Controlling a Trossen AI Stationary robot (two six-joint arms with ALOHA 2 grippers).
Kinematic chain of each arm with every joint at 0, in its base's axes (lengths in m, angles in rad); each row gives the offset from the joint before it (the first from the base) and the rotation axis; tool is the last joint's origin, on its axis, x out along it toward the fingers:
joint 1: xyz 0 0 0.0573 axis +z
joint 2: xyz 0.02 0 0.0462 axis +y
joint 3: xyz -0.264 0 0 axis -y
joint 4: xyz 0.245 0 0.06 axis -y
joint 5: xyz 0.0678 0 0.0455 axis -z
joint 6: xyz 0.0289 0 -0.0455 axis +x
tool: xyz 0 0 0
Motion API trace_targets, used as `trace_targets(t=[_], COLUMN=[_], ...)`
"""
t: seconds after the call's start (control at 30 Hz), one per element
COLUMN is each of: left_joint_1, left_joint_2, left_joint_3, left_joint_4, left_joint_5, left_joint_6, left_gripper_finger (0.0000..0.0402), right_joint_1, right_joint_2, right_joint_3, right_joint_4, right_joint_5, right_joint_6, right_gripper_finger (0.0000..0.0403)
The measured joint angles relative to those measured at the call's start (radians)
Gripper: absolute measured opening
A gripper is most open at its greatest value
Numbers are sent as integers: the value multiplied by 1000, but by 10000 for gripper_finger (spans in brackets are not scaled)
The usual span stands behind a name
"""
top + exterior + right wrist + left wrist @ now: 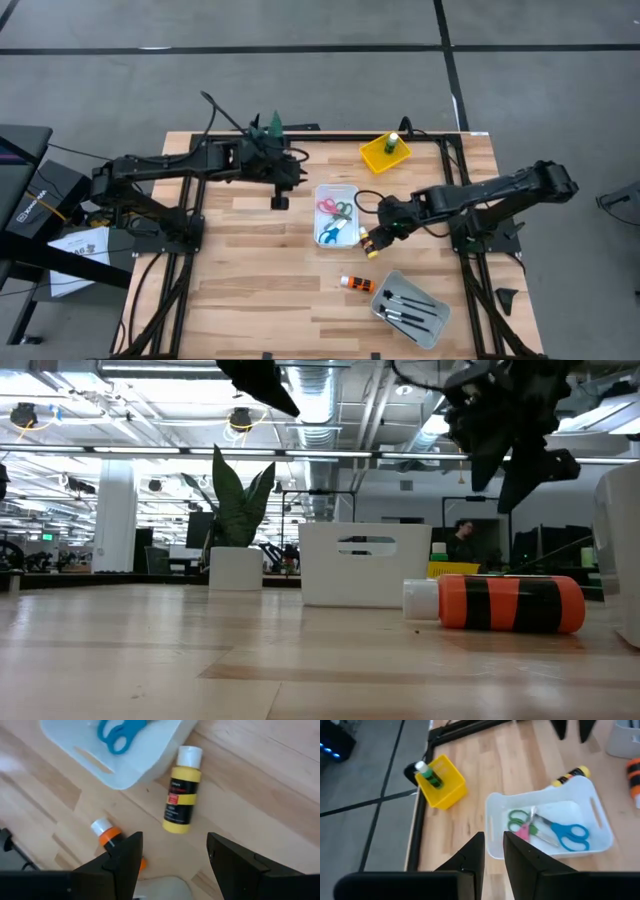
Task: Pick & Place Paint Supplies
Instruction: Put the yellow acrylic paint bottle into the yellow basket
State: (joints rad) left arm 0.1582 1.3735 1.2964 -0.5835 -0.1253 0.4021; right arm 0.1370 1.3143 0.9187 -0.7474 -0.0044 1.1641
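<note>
Wooden planks make the counter [250, 290], and on it three trays stand: a yellow tray [383, 153] with a green bottle [392, 143] at the far edge, a white tray [334, 214] with the scissors [333, 215] in the middle, and a grey tray [410, 310] with the brushes [410, 306] near the front. The yellow bottle [180, 788] lies flat on the wood, just beside the white tray's corner. The right hand [172, 857] hangs over it with its fingers about half open and holding nothing. In the right wrist view the bottle is ahead of the gap between the fingers, and its long axis runs almost along the direction the hand looks, with the white cap pointing away. So, in my judgement, the fingers would close across the narrow body without a large turn. The orange bottle [357, 284] lies apart, between the white tray and the grey tray. The left hand [492, 855] waits above the wood just left of the white tray, its fingers only a little apart and empty. It is farther from the yellow bottle than the right hand.
</note>
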Motion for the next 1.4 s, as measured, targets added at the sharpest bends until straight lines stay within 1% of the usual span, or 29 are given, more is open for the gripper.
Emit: trace_targets(t=[0.2, 0.33, 0.47, 0.67, 0.8, 0.9, 1.03, 1.13, 1.4], left_joint_1=[-29, -43, -54, -66, -76, -85, -95, -106, -131], left_joint_2=[0, 0, 0, 0, 0, 0, 0, 0, 0], left_joint_3=[0, 0, 0, 0, 0, 0, 0, 0, -22], left_joint_4=[-52, -57, -57, -75, -82, -81, -81, -82, -88], left_joint_5=[0, 0, 0, 0, 0, -1, 0, -1, -1], left_joint_6=[-69, -103, -122, -175, -210, -234, -277, -303, -340], left_gripper_finger=[63, 63, 63, 61, 62, 60, 59, 59, 57], right_joint_1=[-23, -15, -3, -20, -66, -115, -182, -213, -210], right_joint_2=[53, 83, 110, 114, 112, 124, 143, 151, 162], right_joint_3=[1, 0, 0, 0, 0, 0, 0, -1, 0], right_joint_4=[-19, -16, -4, 0, -1, 0, 9, 15, 36], right_joint_5=[-56, -106, -128, -113, -68, -65, -69, -97, -126], right_joint_6=[-5, -20, -44, -72, -80, -111, -173, -215, -239], right_gripper_finger=[217, 217, 217, 217, 217, 217, 217, 217, 217])
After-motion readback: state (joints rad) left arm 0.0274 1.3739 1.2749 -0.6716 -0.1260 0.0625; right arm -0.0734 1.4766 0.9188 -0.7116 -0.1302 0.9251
